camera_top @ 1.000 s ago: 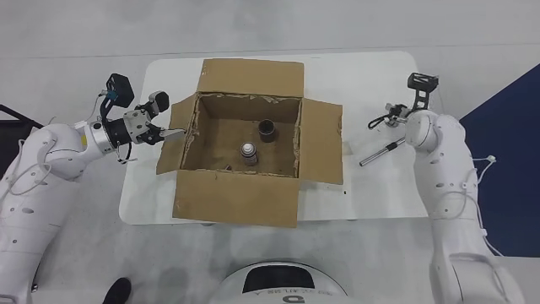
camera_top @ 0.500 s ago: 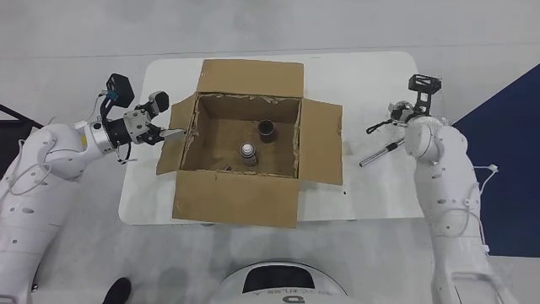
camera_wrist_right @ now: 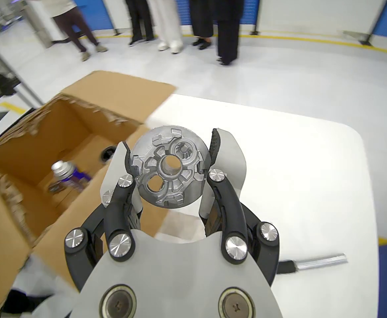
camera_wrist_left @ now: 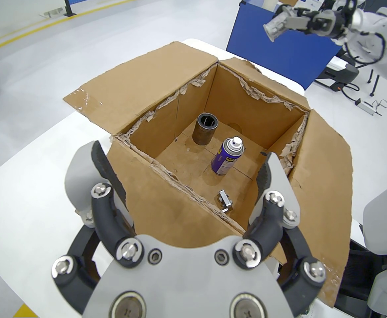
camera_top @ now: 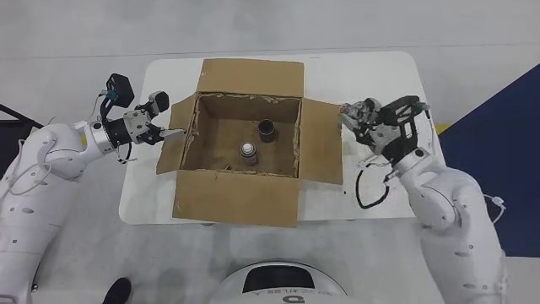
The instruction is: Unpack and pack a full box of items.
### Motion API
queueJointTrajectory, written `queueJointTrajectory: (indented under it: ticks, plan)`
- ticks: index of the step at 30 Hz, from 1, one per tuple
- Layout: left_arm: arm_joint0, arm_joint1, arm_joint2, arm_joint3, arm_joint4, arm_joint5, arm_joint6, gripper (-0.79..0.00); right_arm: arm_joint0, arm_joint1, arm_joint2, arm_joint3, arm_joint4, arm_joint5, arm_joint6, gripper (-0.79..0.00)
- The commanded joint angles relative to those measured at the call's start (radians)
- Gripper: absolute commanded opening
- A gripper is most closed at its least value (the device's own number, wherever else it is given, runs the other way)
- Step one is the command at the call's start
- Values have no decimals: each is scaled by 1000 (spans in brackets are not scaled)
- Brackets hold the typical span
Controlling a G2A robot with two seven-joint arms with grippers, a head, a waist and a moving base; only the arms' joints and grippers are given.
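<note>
An open cardboard box stands mid-table with its flaps spread. On its floor are a dark metal cylinder, a blue spray can with a white cap, and a small metal bracket. The cylinder and the can both stand upright. My left gripper is open, its fingers on either side of the box's left flap. My right gripper is shut on a round cast metal disc with holes, held beside the box's right flap.
A metal rod with a black handle lies on the white table to the right of the box. A black cable loops by the right arm. The right flap lies flat between my right gripper and the box opening.
My right arm has swung in from the table's right edge toward the box's right flap. The left arm and the items in the box have not moved.
</note>
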Motion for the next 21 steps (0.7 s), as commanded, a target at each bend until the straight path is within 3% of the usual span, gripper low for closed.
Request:
queueJointTrajectory:
  ticks: [1,10,21]
  plan:
    - [0,0,0,0,0,0,0,0,15,2,-52,-14,-21,-55,42,-785]
    - [0,0,0,0,0,0,0,0,200,-15,-340,59,-147,-2,172,-785]
    - [0,0,0,0,0,0,0,0,403,-54,-603,239,-247,87,339,-785]
